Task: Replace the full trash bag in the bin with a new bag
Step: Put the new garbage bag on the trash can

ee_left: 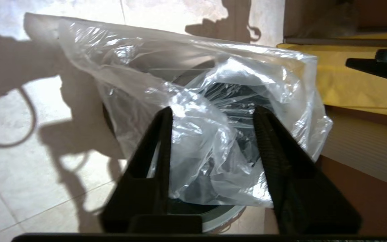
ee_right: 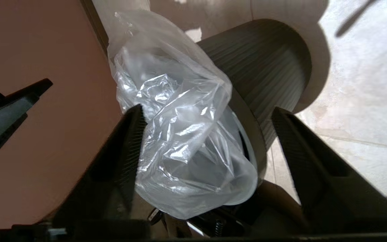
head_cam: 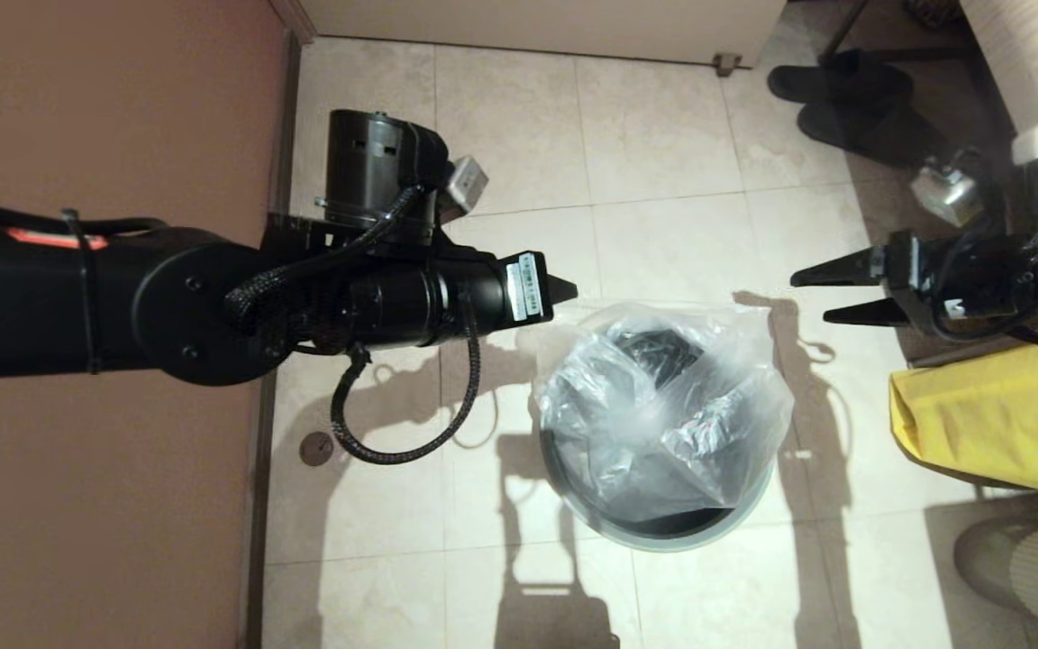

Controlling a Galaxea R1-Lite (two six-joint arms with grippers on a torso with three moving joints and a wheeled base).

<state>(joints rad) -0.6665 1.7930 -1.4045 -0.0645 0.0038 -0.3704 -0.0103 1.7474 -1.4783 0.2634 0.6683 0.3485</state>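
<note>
Now: one bin (head_cam: 663,532), one new bag (head_cam: 663,397) crumpled in its mouth | left gripper (ee_left: 213,111) at 10 o'clock, jaws wide, empty | right gripper (head_cam: 812,296) at 2 o'clock, jaws wide, empty

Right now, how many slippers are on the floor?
2: a dark slipper near the cabinet's foot, and a second slipper just beside it, nearer the right arm. Others may be hidden.
</note>
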